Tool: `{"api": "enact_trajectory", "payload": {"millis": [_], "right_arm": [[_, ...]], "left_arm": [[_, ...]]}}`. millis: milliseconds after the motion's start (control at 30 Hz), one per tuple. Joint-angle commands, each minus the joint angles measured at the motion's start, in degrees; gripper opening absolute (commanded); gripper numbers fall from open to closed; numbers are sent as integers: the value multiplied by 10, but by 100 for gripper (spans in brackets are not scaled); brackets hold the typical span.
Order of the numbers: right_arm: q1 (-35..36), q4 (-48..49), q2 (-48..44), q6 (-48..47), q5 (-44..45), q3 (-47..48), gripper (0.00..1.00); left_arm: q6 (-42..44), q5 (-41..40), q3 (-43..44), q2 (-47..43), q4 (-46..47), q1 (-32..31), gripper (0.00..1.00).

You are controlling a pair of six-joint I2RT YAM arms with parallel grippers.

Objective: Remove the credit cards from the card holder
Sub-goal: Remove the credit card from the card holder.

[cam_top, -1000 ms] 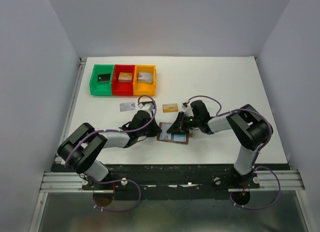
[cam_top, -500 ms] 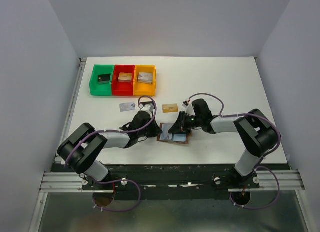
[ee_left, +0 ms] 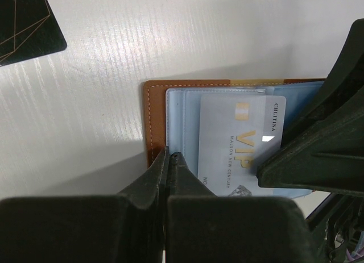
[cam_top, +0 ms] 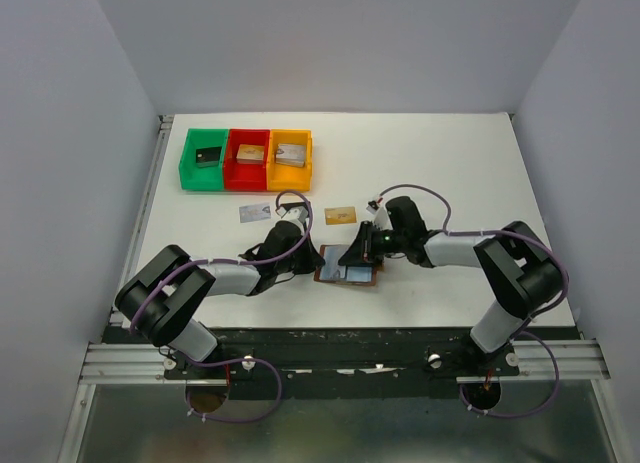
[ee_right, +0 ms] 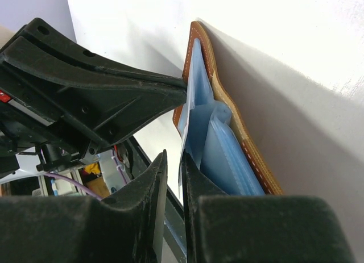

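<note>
Right tool (ee_right: 173,161) has narrowed onto silvery card (ee_left: 239,143); left tool (ee_left: 169,158), closed, touches card holder (ee_left: 152,104).

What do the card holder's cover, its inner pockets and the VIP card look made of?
Card holder cover: brown leather or imitation, matte, pale stitching along its edge. Inner pockets: likely thin plastic film, light blue, smooth with a slight sheen. VIP card: probably plastic, silvery grey-blue, glossy glint, gold lettering.

Silvery card (ee_left: 242,141) inside brown card holder (ee_left: 152,115)
</note>
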Motion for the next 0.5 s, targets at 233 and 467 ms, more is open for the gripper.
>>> {"api": "enact_trajectory", "payload": {"millis": [233,467], "right_arm": [[-5,-9,-31,-11,3,-20,22],[-10,-19,-43,-21,8,-27,20]], "left_arm": [[-1,-15,-25,19,-51,-1,0],[-1,-15,-27,19,-49,0,0]]}}
